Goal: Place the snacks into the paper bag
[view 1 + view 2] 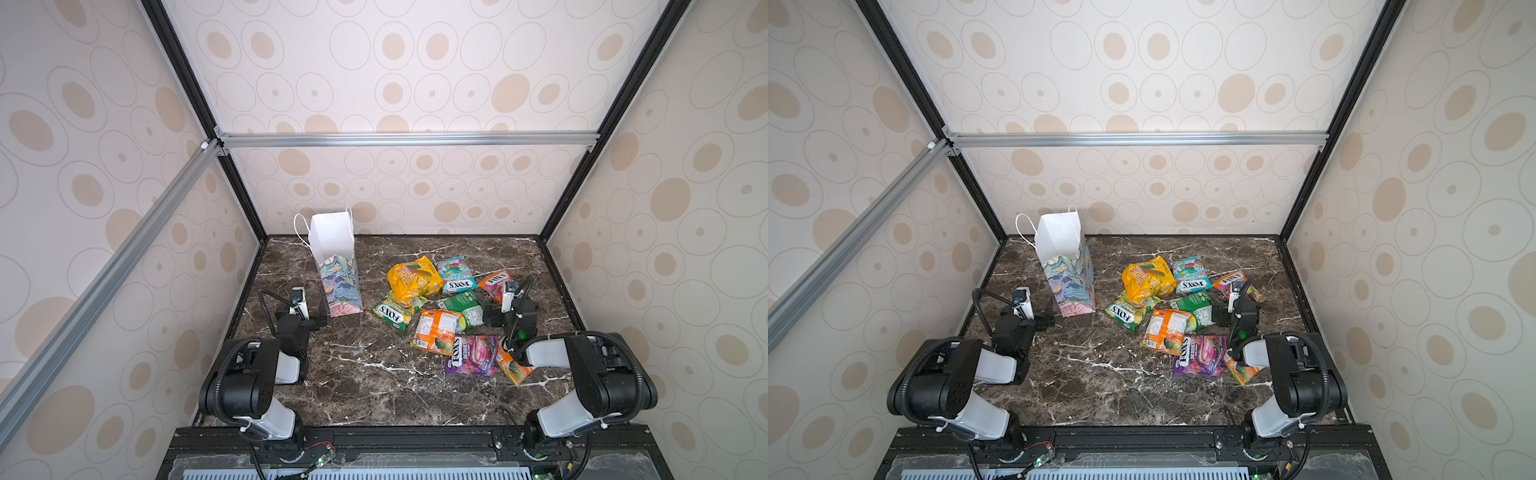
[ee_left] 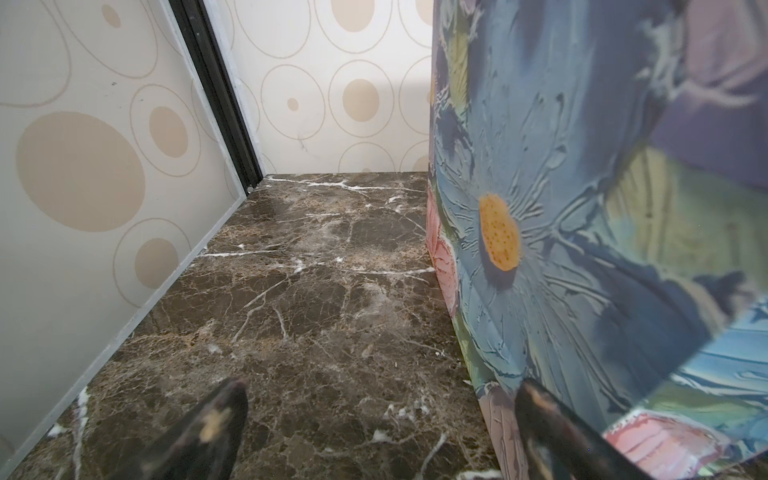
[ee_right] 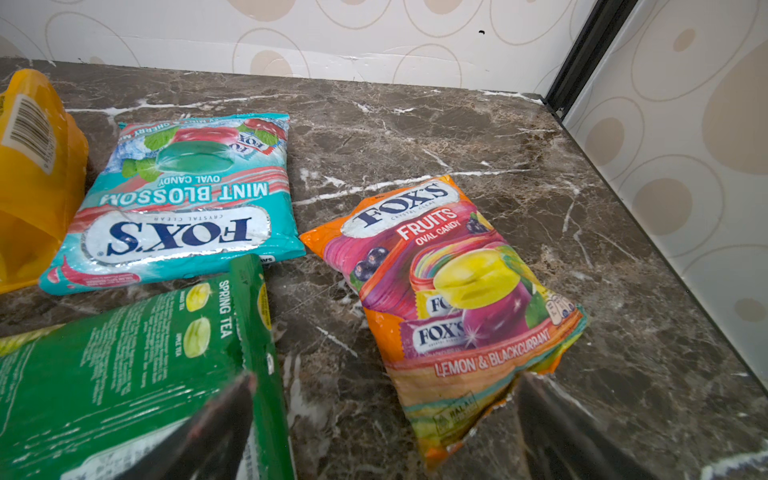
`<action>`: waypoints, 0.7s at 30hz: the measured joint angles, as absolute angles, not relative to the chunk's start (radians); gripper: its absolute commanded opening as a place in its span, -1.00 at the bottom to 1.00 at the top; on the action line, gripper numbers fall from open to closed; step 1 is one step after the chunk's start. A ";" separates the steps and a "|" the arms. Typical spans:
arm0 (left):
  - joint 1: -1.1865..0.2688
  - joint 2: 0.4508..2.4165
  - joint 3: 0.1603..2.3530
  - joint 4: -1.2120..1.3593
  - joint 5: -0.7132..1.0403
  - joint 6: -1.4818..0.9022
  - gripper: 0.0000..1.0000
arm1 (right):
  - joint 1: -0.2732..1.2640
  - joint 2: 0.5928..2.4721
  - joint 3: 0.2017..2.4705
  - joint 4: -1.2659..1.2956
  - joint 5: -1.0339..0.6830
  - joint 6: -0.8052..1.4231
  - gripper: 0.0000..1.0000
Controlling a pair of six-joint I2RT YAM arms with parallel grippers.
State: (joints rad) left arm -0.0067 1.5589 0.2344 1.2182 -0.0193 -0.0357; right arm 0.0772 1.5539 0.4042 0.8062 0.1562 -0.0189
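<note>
Eight glossy plastic snack packets lie in a loose, overlapping cluster on the right half of the dark brown marble worktop, though the overlaps leave my count unsure. All of them are outside the tall paper gift bag, floral-printed with a white inside, which stands upright with its mouth open just left of the pile. My left end effector sits low beside the bag's bottom corner, fingers spread and holding nothing. One finger is right at the bag's wall, and I cannot tell whether it touches. My right end effector is spread wide too and empty. It is low between the green Spring Tea packet and the orange Fruits packet, with the teal Mint Blossom packet just beyond.
</note>
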 measured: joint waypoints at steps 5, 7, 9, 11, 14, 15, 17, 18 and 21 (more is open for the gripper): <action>-0.007 1.559 0.234 1.218 -0.019 -0.036 1.00 | 0.077 1.554 0.404 0.806 0.156 -0.019 1.00; -0.007 1.559 0.234 1.218 -0.019 -0.036 1.00 | 0.077 1.554 0.404 0.806 0.156 -0.019 0.99; -0.007 1.559 0.234 1.218 -0.019 -0.036 1.00 | 0.077 1.554 0.404 0.806 0.156 -0.019 1.00; -0.007 1.559 0.234 1.218 -0.019 -0.036 1.00 | 0.077 1.554 0.404 0.806 0.156 -0.019 1.00; -0.007 1.559 0.234 1.218 -0.019 -0.036 1.00 | 0.077 1.554 0.404 0.806 0.156 -0.019 1.00; -0.007 1.559 0.234 1.218 -0.019 -0.036 1.00 | 0.077 1.554 0.404 0.807 0.156 -0.017 1.00; -0.007 1.559 0.234 1.218 -0.019 -0.036 1.00 | 0.077 1.554 0.404 0.806 0.154 -0.016 1.00; -0.007 1.559 0.234 1.218 -0.019 -0.036 1.00 | 0.077 1.554 0.404 0.807 0.154 -0.016 0.99; -0.007 1.554 0.234 1.216 -0.027 -0.036 1.00 | 0.078 1.534 0.410 0.770 0.157 -0.017 1.00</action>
